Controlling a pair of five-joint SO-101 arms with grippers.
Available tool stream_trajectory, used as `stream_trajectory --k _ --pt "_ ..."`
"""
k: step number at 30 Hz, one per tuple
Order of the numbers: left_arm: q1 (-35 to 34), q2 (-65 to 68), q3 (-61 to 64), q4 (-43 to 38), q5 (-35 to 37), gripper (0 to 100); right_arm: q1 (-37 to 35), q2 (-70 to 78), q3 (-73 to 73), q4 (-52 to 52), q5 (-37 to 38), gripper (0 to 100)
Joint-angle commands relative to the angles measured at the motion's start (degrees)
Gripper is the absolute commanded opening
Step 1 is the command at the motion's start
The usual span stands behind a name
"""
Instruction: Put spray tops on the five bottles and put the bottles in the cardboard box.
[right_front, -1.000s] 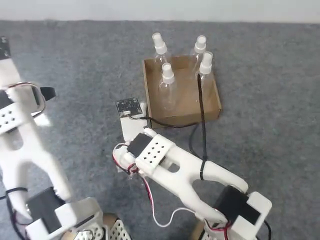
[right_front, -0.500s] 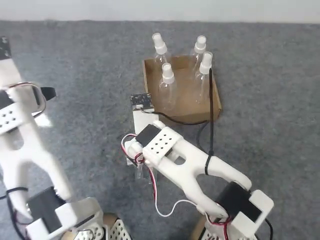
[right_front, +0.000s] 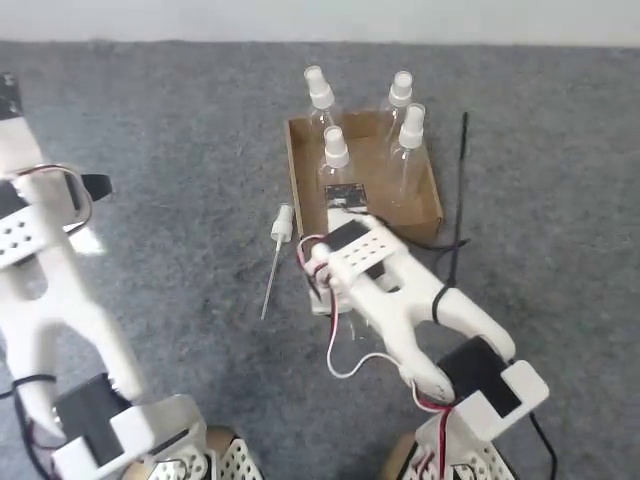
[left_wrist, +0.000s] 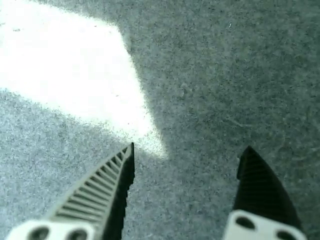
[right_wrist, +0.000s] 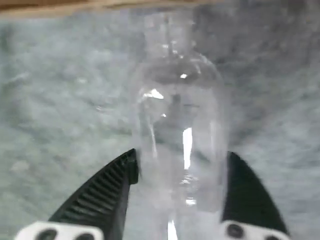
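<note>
1. Over the last second the right arm has swung in from the near-left of the worktop up to the front wall of the cardboard box.
2. Its jaws are closed part-way onto the sides of a clear fifth bottle, which lies between them just short of the box edge.
3. That move has uncovered a loose spray top with its long dip tube, lying on the worktop just left of the box and apart from the held bottle.
4. Four capped bottles stand upright in the box, unmoved.
5. The left arm has kept still at the far left, its jaws spread wide over bare worktop and holding nothing.
6. My reading: the last bottle is heading for the box while its top seems to be still off, so capping remains before boxing it
</note>
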Motion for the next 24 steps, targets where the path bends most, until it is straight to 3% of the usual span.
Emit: stream_trajectory --k 1,6,12,16,24 --pt "1.14 -0.62 -3.30 -1.58 -0.44 31 4.35 -2.42 -0.35 4.18 11.87 7.0" --pt "3.52 -0.26 -2.86 -0.44 1.41 31 7.25 -5.93 -0.26 9.19 26.46 2.9" --pt "11.78 -0.09 -2.07 5.45 1.49 31 15.78 -13.49 -0.09 17.80 50.46 0.8" --pt "20.13 -0.09 3.47 5.10 1.49 31 27.82 -20.00 0.00 21.23 60.40 0.6" --pt "34.02 0.09 16.75 -7.12 4.75 30 55.69 -27.30 -0.09 18.77 78.68 0.6"
